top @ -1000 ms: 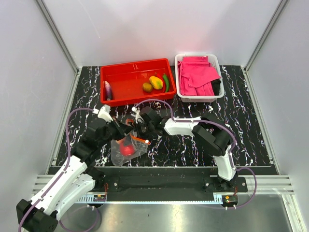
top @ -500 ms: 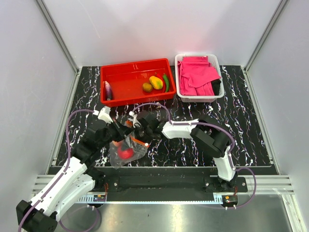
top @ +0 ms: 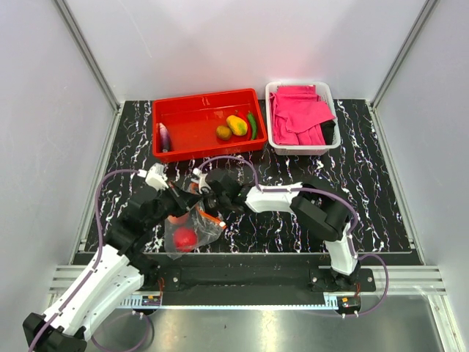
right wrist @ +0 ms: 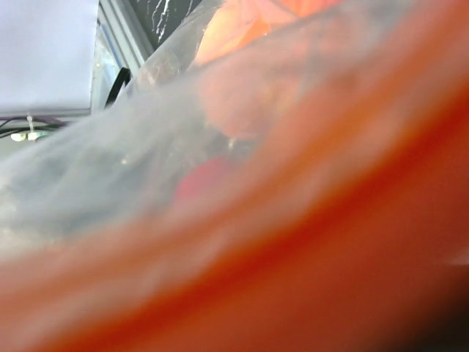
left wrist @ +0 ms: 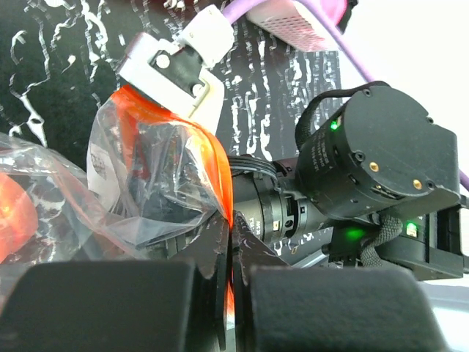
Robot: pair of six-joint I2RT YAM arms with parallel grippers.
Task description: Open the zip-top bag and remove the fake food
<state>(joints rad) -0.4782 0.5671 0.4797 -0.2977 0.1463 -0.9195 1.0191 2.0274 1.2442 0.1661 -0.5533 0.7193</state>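
The zip-top bag (top: 199,224) hangs crumpled between both grippers near the table's front, with one red and one orange round fruit (top: 185,238) of the fake food inside. My left gripper (top: 182,204) is shut on the bag's red-orange zip strip (left wrist: 229,192); its jaws (left wrist: 233,224) pinch it flat. My right gripper (top: 204,198) is at the bag's mouth from the right, its white wrist camera against the strip. The right wrist view is filled by blurred orange strip (right wrist: 330,279) and clear plastic (right wrist: 110,169), hiding its fingers. Eggplant (top: 164,136), kiwi (top: 223,132), mango (top: 237,125) and chili (top: 252,125) lie in the tray.
The red tray (top: 192,150) stands at the back middle. A white basket (top: 272,128) of pink cloths (top: 299,114) sits to its right. Grey walls close off the left, right and back of the black marbled table (top: 366,183).
The left arm has hardly moved. The right gripper has moved leftward and stayed at the bag's mouth.
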